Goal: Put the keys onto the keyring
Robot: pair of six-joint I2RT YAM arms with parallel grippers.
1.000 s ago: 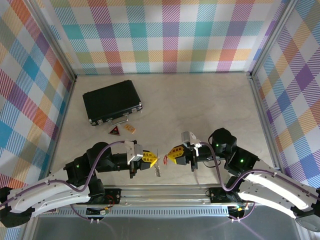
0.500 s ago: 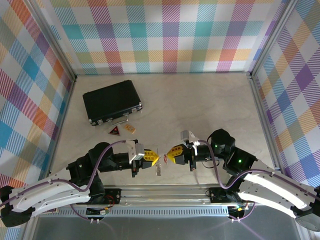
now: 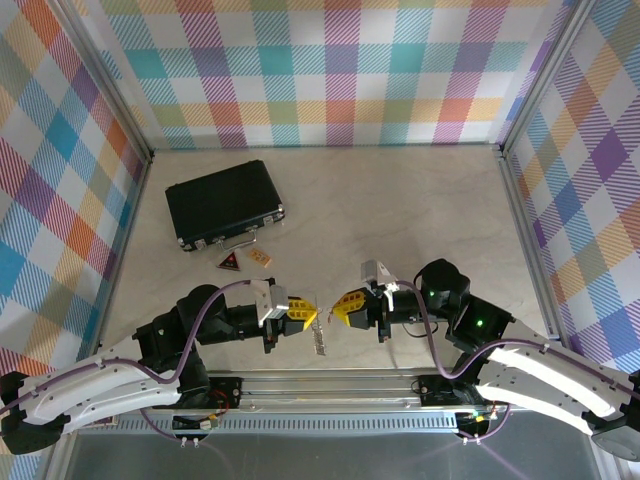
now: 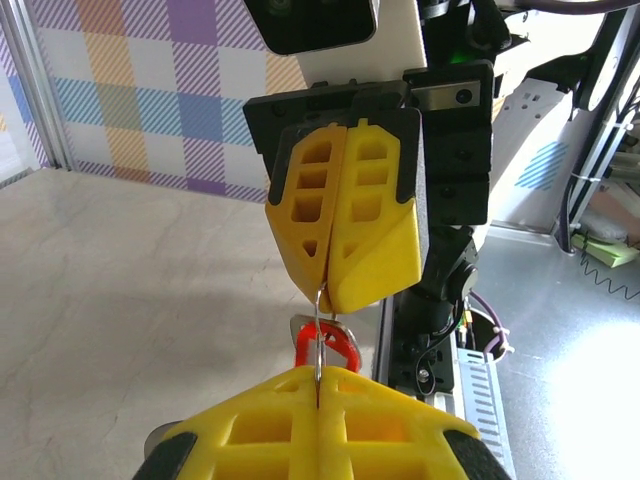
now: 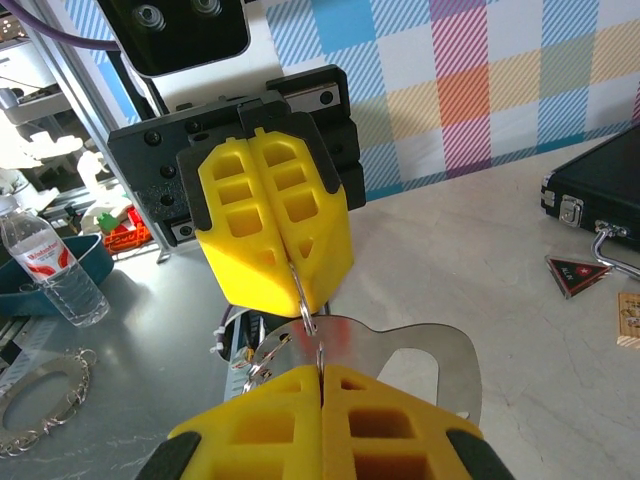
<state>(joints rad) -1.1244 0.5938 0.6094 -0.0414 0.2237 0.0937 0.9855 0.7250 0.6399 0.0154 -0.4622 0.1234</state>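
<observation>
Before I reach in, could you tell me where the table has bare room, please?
Bare: the far right half, from the black case to the right wall, and the strip between case and back wall. Crowded: the triangular tag and tan tag just before the case, and the near centre, where left tool pinches the keyring and right tool the red key's small ring.

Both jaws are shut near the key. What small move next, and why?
Probably nudge the right gripper slightly toward the left gripper: the left pinches the keyring's thin wire, and the red-headed key hangs at the right. Whether it is threaded, I cannot tell.
</observation>
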